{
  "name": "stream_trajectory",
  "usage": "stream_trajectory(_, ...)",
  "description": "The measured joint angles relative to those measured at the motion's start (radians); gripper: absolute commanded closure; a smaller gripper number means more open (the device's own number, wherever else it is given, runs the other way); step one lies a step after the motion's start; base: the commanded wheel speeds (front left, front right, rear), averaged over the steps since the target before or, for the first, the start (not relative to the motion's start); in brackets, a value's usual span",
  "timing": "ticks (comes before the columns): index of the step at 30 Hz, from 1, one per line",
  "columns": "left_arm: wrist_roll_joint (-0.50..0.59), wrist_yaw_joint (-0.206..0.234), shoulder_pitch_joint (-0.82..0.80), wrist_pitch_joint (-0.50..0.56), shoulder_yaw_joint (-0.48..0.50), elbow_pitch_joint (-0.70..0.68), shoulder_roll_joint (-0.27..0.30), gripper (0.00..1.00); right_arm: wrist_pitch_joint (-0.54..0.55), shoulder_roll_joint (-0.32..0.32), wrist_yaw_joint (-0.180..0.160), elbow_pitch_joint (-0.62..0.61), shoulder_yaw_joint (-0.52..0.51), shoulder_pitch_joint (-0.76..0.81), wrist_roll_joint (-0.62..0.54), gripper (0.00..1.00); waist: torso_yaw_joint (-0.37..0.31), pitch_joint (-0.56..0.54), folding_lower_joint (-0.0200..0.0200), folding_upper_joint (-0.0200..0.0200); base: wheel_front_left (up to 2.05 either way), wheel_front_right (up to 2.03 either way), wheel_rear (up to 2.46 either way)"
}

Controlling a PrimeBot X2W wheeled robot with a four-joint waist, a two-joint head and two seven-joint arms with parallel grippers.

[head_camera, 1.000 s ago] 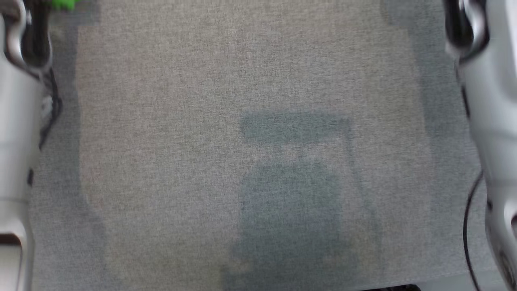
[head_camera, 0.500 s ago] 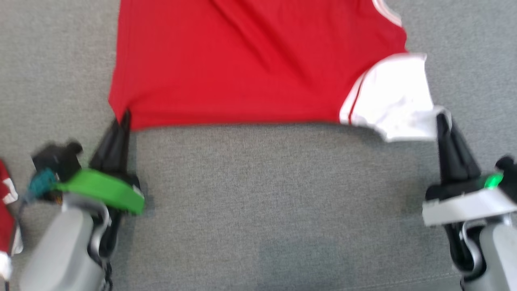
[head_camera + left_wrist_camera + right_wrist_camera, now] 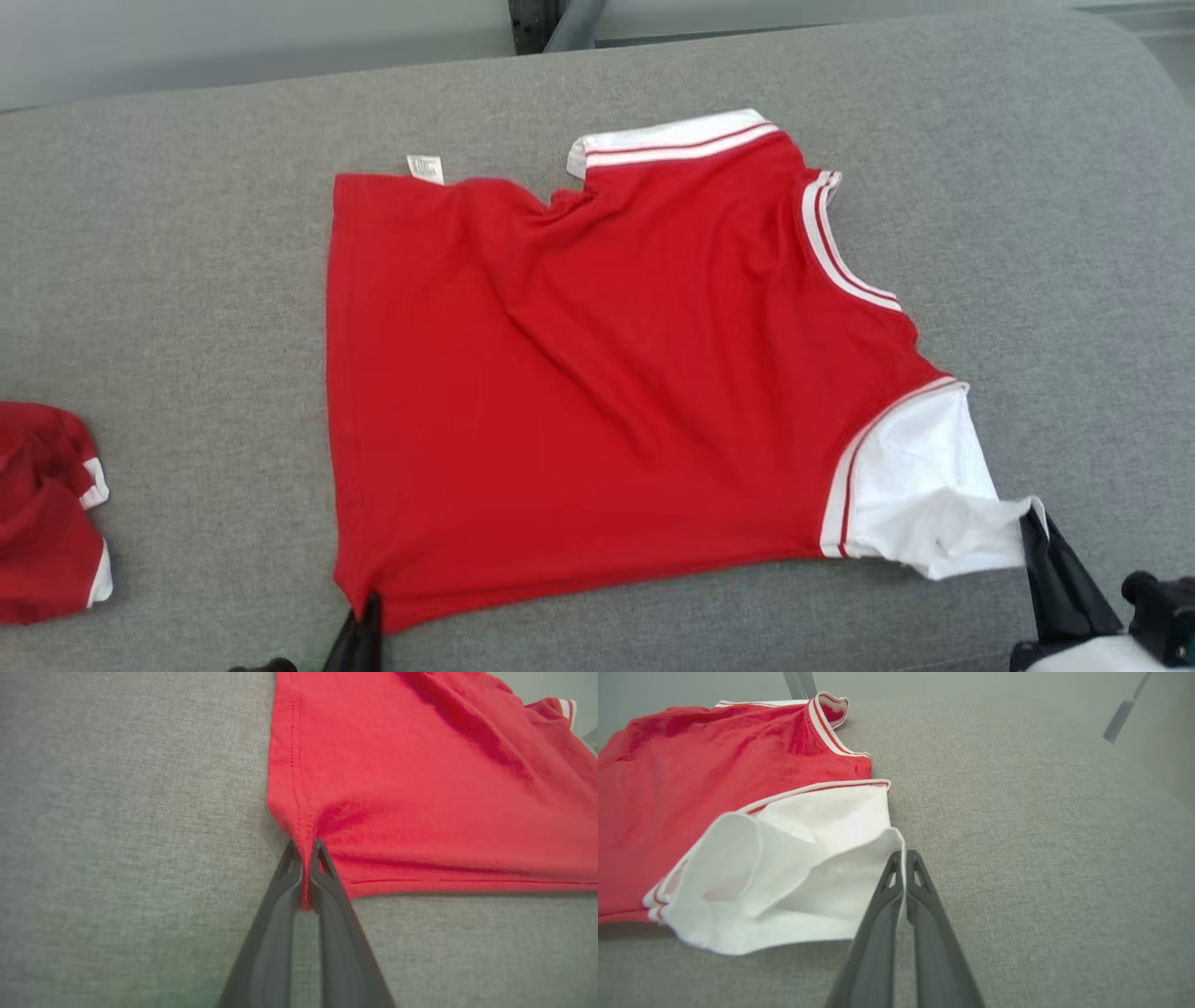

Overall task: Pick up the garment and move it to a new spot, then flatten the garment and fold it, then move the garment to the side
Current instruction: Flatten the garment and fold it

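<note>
- Garment (image 3: 579, 392) — red, with a white sleeve and striped trim — lies spread on the grey bench (image 3: 1027, 233), neckline toward my right.
- My left gripper (image 3: 304, 851) is pinched closed on its red hem corner.
- My right gripper (image 3: 904, 858) is clamped on the white sleeve's edge.
- Another red piece (image 3: 47, 513) sits well apart at my left.
</note>
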Motion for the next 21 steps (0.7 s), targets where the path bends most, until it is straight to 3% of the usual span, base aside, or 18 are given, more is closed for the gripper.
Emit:
stream_trajectory(10,0.033,-0.008,0.089,0.000,0.007,-0.001,-0.056,1.00,-0.012,0.027,0.000,0.045,-0.014,0.111,-0.005,1.00,0.019,-0.096,0.0000,0.0000,0.00,0.00,0.00)
stream_trajectory(21,0.029,-0.011,0.102,0.005,0.009,-0.014,-0.051,1.00,-0.004,0.021,0.000,0.032,0.010,0.111,0.004,1.00,0.011,-0.102,0.0000,0.0000,0.00,0.00,0.00)
